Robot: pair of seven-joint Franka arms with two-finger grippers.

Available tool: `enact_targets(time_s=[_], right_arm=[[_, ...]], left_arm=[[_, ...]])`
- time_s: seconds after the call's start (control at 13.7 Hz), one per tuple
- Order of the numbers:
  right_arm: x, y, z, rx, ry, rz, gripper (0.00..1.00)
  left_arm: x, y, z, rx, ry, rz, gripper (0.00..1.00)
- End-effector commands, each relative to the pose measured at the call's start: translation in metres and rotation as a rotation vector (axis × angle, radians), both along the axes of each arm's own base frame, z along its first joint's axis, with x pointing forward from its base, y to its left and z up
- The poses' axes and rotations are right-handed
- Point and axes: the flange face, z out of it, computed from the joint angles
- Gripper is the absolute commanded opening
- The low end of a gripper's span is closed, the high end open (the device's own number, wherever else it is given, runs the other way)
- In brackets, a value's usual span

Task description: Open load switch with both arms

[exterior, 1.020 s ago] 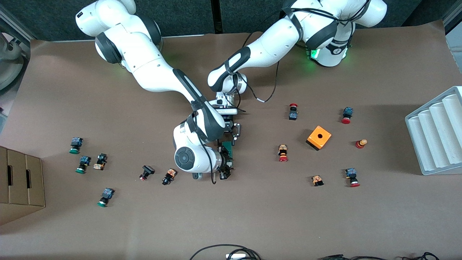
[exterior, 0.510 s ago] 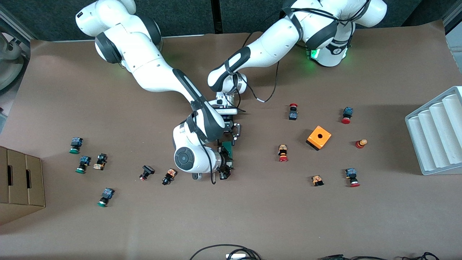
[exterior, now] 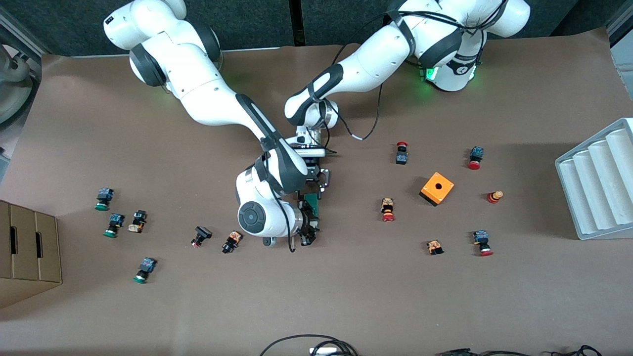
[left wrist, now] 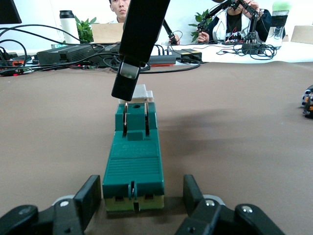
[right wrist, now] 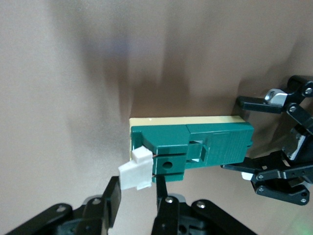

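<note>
Dark-green plastic is what you have at the centre of the brown paper-covered table (exterior: 346,296): the slim rectangular load switch (left wrist: 133,164), lying flat with its small white block at the end nearer the front camera. Both arms reach in over it.

Your left gripper (left wrist: 139,203) sits low at the end of the switch that points toward the bases. Its two black fingers (left wrist: 88,198) flank that end, one on each side, set wider apart than the housing and not clamped on it.

Your right gripper (right wrist: 133,193) is over the white-block end. Its fingers (right wrist: 111,196) stand on either side of the white block, not yet closed on it; in the left wrist view one black finger reaches down to that block.

Toward the left arm's end of the table you can see an orange plastic cube with a round hole (exterior: 437,188) and several red-capped push buttons (exterior: 387,209). Green-capped push buttons (exterior: 103,198) lie toward the right arm's end.
</note>
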Motion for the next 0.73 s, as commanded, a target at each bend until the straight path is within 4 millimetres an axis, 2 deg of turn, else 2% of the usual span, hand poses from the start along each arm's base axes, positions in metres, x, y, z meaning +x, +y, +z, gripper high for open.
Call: enact_targets(time_s=[0.0, 0.22, 0.66], right_arm=[[-0.005, 0.0, 0.009, -0.005, 0.039, 0.028, 0.36], [-0.006, -0.002, 0.006, -0.007, 0.041, 0.038, 0.36], [-0.008, -0.002, 0.017, -0.011, 0.044, 0.054, 0.35]], left_arm=[[-0.006, 0.0, -0.02, 0.003, 0.01, -0.009, 0.77], [-0.006, 0.001, -0.02, 0.004, 0.009, -0.008, 0.77], [-0.006, 0.0, -0.02, 0.003, 0.01, -0.009, 0.77]])
